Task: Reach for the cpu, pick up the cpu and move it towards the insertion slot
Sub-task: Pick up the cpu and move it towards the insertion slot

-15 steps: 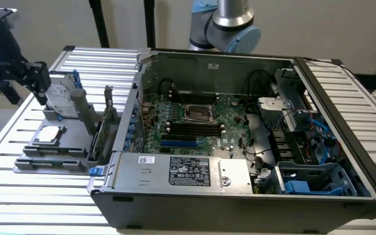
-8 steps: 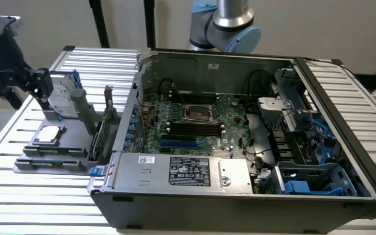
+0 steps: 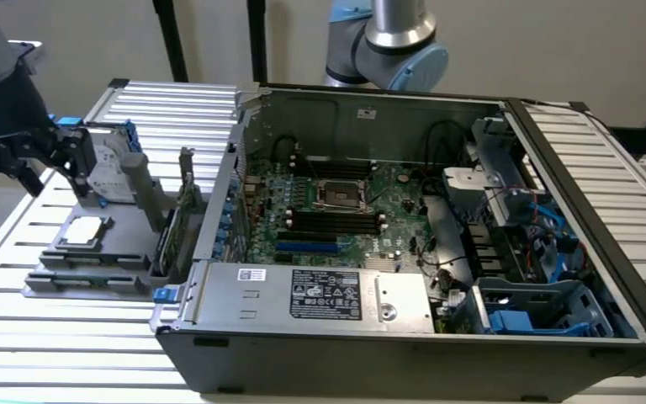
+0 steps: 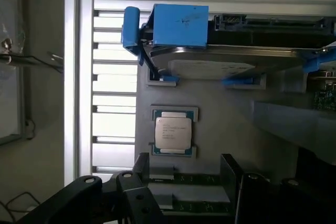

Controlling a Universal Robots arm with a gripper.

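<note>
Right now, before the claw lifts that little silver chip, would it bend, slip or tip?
The chip looks like a flat plate with a metal top, so probably stiff, not floppy. Its smooth top may be slippery. It lies flat in a shallow cradle, so it should not roll or tip.

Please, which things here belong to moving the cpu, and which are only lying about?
Belong to the job:
- small flat silver-topped square cpu
- shiny metal-framed square insertion slot with a dark centre
- black gripper, open, near the cpu

Only lying about:
- upright silver hard drive with blue rails
- grey metal power supply box with a label
</note>
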